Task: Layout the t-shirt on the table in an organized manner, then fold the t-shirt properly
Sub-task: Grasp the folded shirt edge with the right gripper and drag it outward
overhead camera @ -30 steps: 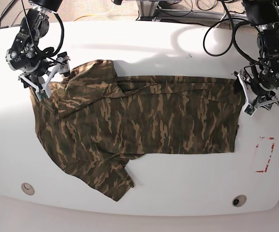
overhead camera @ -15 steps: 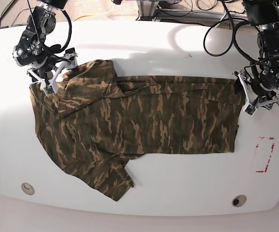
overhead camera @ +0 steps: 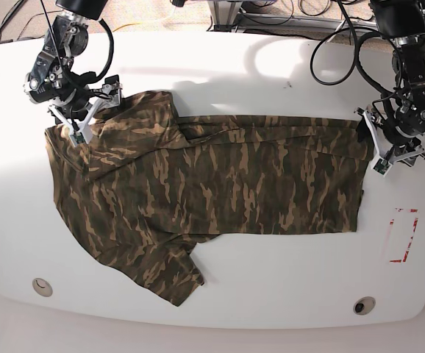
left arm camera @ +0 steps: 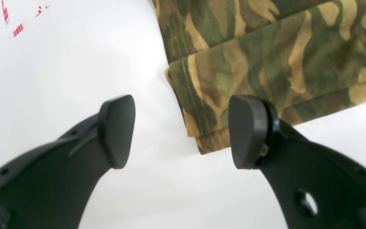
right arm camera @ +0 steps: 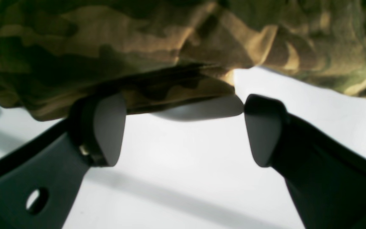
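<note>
The camouflage t-shirt lies spread on the white table, its collar end at the left, its hem at the right, and one sleeve pointing to the front. My left gripper is open at the hem's far corner. In the left wrist view that corner of the t-shirt lies between the spread fingers of the left gripper. My right gripper is open at the far-left sleeve. In the right wrist view a raised fold of the t-shirt sits just past the right gripper.
A red-outlined tape rectangle is on the table at the right, also visible as red tape in the left wrist view. Two round grommet holes sit near the front edge. Cables run behind the table.
My right gripper has moved right and toward the back, onto the edge of the far-left sleeve. The left gripper has stayed at the hem corner. The shirt has hardly shifted.
</note>
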`<act>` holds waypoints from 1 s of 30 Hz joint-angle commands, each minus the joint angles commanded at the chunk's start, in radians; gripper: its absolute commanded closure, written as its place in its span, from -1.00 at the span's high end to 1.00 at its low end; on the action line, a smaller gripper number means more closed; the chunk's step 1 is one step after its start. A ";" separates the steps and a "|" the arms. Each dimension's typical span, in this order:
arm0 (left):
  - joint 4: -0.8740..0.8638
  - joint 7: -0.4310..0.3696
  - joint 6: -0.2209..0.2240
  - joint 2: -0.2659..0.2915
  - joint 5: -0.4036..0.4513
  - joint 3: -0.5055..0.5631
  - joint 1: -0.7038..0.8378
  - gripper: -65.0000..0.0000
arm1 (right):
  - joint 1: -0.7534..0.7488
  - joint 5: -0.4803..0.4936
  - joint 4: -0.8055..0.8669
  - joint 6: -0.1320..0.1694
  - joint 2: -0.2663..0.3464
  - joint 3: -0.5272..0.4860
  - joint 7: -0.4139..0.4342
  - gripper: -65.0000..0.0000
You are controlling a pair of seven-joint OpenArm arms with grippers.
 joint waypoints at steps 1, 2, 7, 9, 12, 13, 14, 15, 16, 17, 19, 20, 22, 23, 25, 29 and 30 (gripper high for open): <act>0.000 0.000 0.000 0.000 0.000 0.000 0.002 0.32 | 0.006 0.000 -0.002 0.000 -0.003 0.000 0.000 0.73; 0.000 0.000 0.000 0.000 0.000 0.000 0.002 0.32 | 0.008 0.000 -0.003 0.000 -0.005 0.000 0.000 0.73; 0.000 -0.002 0.000 0.000 0.000 0.000 0.002 0.32 | 0.009 0.000 -0.015 0.000 -0.008 0.000 0.002 0.73; 0.000 -0.002 0.000 0.000 0.000 0.000 0.002 0.32 | 0.009 0.000 -0.015 0.000 -0.008 0.000 0.002 0.70; 0.000 -0.002 0.000 0.000 0.000 0.000 0.002 0.32 | 0.009 0.000 -0.015 0.000 -0.008 0.000 0.002 0.52; 0.000 -0.002 0.000 0.000 0.000 0.000 0.002 0.32 | 0.009 0.000 -0.015 0.000 -0.008 0.000 0.002 0.38; 0.000 -0.002 0.000 0.000 0.000 0.000 0.002 0.32 | 0.009 0.000 -0.015 0.000 -0.008 0.000 0.002 0.21; 0.000 -0.002 0.000 0.000 0.000 0.000 0.002 0.32 | 0.009 0.000 -0.015 0.000 -0.008 0.000 0.002 0.07; 0.000 -0.003 0.000 0.000 0.000 0.000 0.002 0.32 | 0.009 0.000 -0.015 0.000 -0.008 0.000 0.002 -0.12; 0.000 -0.003 0.000 0.000 0.000 0.000 0.002 0.32 | 0.009 0.000 -0.015 0.000 -0.008 0.000 0.002 -0.36; 0.000 -0.003 0.000 0.000 0.000 0.000 0.002 0.32 | 0.009 0.000 -0.015 0.000 -0.008 0.000 0.002 -0.68; 0.000 -0.003 0.000 0.000 0.000 0.000 0.002 0.32 | 0.009 0.000 -0.015 0.000 -0.008 0.000 0.002 -0.89; -0.002 -0.003 0.000 0.000 0.000 0.000 0.002 0.32 | 0.008 0.000 -0.011 0.000 -0.008 0.000 0.002 -1.00; -0.002 -0.003 0.000 0.000 0.000 0.000 0.002 0.32 | 0.006 0.000 -0.008 0.000 -0.008 0.000 0.002 -1.00; -0.002 -0.003 0.000 0.000 0.000 0.000 0.002 0.32 | 0.003 0.000 0.002 0.000 -0.008 0.000 0.000 -0.97; -0.003 -0.003 0.000 0.000 0.000 0.000 0.002 0.32 | -0.015 0.002 0.060 0.000 -0.008 0.000 -0.006 -1.00; -0.003 -0.003 0.000 0.000 0.000 0.000 0.002 0.32 | -0.025 0.002 0.081 0.000 -0.008 0.000 -0.009 -1.00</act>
